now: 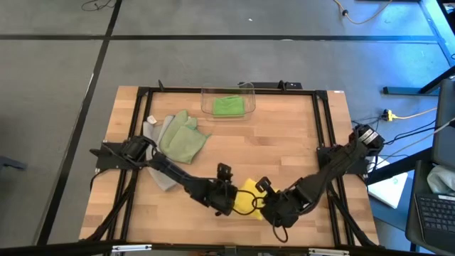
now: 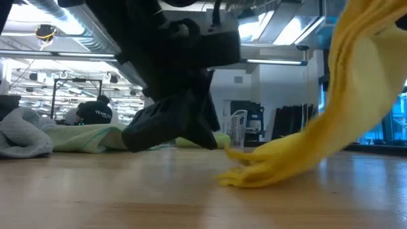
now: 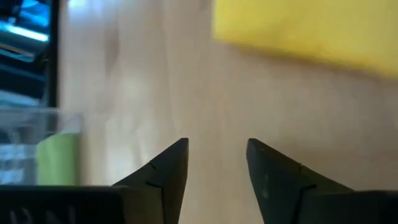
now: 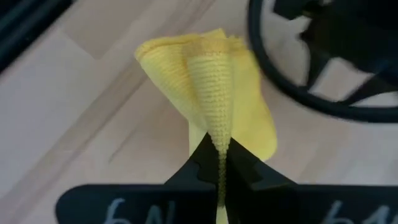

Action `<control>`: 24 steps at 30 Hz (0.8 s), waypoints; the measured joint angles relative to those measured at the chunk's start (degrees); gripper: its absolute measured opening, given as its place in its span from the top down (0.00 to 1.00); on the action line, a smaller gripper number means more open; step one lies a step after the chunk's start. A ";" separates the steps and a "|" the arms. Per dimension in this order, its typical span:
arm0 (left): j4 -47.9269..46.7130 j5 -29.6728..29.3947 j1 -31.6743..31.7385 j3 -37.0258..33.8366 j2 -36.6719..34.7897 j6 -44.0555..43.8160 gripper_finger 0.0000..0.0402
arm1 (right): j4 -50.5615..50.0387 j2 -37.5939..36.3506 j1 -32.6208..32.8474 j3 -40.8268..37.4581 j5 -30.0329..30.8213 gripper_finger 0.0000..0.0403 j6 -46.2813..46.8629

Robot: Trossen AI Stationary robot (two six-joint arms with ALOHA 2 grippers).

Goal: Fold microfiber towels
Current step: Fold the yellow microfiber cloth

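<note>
Right gripper (image 4: 221, 163) pinches yellow towel (image 4: 205, 81); left gripper (image 3: 216, 163) stands open beside it. Sage towel (image 1: 183, 139) and grey towel (image 1: 158, 153) lie far left; clear bin (image 1: 227, 101) holds green towel (image 1: 228, 106)

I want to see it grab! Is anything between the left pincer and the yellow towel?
No. In the left wrist view only bare wooden table lies between the open left pincer and the yellow towel.

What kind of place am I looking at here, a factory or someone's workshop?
Probably a robotics lab or test hall: a black-framed wooden table stands on a taped grey concrete floor, exposed ceiling ducts and strip lights hang overhead, and a laptop sits beside it.
</note>
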 joint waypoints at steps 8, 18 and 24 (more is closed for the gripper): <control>-1.96 -7.06 -0.80 -0.02 -0.61 -5.88 0.63 | 5.65 0.11 -1.21 -3.20 -4.61 0.99 -3.97; -10.39 -15.72 -2.92 0.02 -5.04 -14.68 0.63 | 16.46 0.64 -8.45 -5.42 -9.75 0.99 -13.95; -12.60 -19.12 -4.38 0.02 -6.97 -17.55 0.63 | 21.37 5.65 -11.89 -5.42 -11.87 0.99 -20.22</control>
